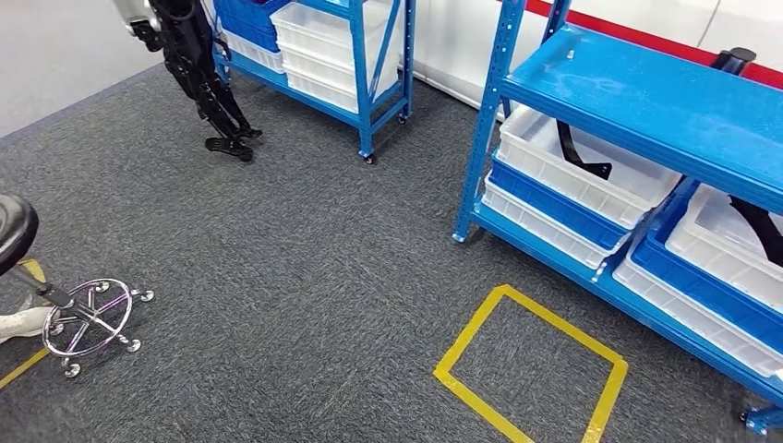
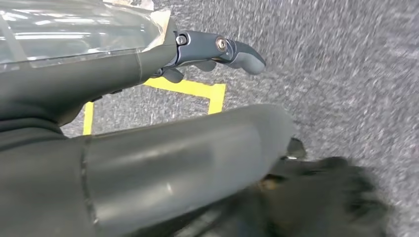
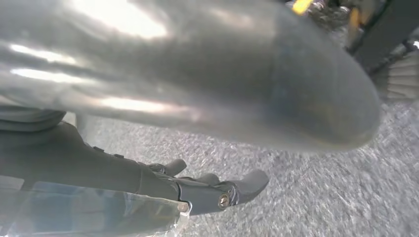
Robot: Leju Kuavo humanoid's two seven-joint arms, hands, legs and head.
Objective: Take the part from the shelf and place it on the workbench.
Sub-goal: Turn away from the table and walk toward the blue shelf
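Observation:
A curved black part (image 1: pixel 580 155) lies in a white bin (image 1: pixel 540 129) on the bottom level of the blue shelf (image 1: pixel 646 101) at the right. A second black part (image 1: pixel 759 221) lies in the neighbouring white bin (image 1: pixel 716 242). My left hand (image 2: pixel 163 153) hangs over the grey carpet, its thick thumb close to the camera and its dark fingers (image 2: pixel 232 49) stretched out, holding nothing. My right hand (image 3: pixel 222 84) also hangs over the carpet, its fingers (image 3: pixel 232 190) straight and empty.
A yellow tape square (image 1: pixel 531 369) marks the carpet in front of the shelf. A second blue shelf (image 1: pixel 365 83) with bins stands at the back. Another robot's black legs (image 1: pixel 208 83) stand at the back left. A wheeled stool (image 1: pixel 88 318) is at the left.

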